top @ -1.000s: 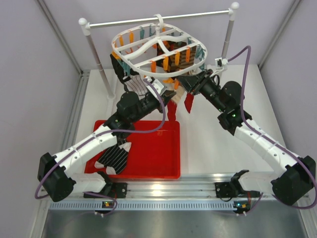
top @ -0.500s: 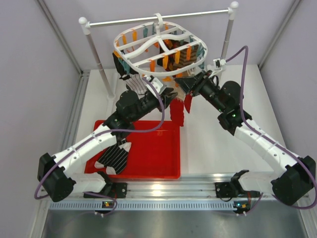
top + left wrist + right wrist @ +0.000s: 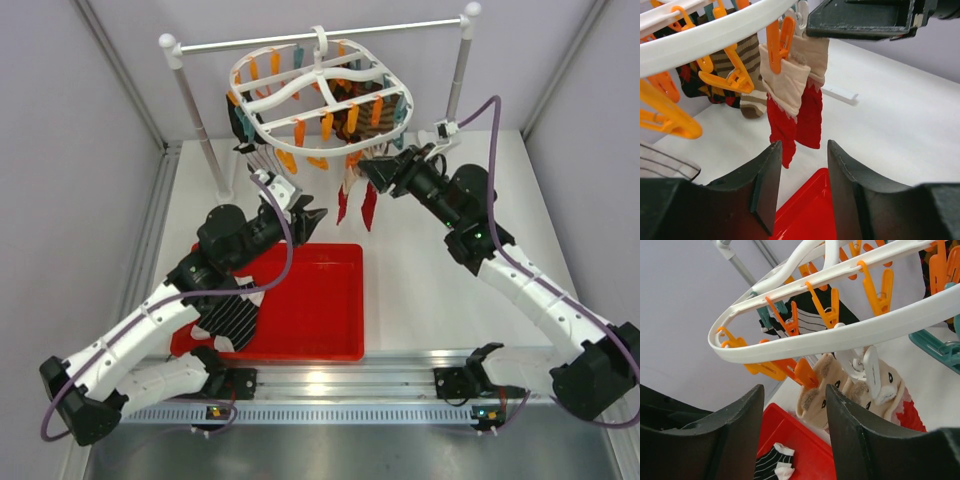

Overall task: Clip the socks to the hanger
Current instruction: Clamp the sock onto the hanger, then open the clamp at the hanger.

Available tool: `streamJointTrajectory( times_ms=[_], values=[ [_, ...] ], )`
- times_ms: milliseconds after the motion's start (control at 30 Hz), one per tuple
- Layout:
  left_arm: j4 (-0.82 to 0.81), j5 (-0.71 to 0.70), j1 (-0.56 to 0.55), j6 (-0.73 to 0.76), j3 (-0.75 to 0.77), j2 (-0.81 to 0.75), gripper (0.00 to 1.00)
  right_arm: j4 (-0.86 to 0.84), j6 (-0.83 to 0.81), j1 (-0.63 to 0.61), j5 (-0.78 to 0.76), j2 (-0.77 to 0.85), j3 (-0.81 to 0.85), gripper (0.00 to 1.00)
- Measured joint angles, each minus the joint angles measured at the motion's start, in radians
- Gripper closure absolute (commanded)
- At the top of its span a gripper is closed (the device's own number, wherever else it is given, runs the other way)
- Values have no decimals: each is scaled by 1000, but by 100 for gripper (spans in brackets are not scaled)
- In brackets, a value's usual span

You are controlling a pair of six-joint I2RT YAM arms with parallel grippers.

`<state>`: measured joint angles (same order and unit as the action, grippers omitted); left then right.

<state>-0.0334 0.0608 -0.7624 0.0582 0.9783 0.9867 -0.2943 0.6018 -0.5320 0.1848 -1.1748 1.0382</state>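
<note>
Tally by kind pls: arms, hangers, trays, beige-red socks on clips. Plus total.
Arms: 2
Hanger: 1
Tray: 1
Beige-red socks: 2
Total: 6

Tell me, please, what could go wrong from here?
The orange clip pinches only the top edge of the beige and red sock, so it may slip off. The open right gripper sits close to the hanger; pulling away could knock it swinging.
</note>
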Motion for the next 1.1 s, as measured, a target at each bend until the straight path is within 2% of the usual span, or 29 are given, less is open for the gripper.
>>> streamJointTrajectory(
  times_ms=[233, 333, 367, 467, 533, 767, 933, 1100],
  values=[
    [169, 38, 45, 38, -1, -108, 45, 39, -52, 1, 12, 84, -43, 35],
    [228, 81, 124, 37, -1, -137, 43, 66, -89, 3, 34, 144, -68, 26],
    [245, 93, 157, 32, -1, -143, 42, 76, -104, 4, 48, 162, -70, 15],
    [277, 135, 244, 2, -5, -161, 39, 106, -144, 5, 102, 200, -67, 5],
    [288, 163, 272, -14, -8, -173, 37, 147, -166, 5, 151, 206, -53, 5],
    [214, 216, 284, -101, -60, -190, 33, 235, -233, -72, 226, 132, 50, 20],
    [84, 241, 284, -187, -88, -155, 34, 242, -286, -219, 170, 64, 90, 34],
    [-35, 235, 284, -235, -112, -126, 34, 209, -304, -315, 92, -26, 136, 36]
  ],
)
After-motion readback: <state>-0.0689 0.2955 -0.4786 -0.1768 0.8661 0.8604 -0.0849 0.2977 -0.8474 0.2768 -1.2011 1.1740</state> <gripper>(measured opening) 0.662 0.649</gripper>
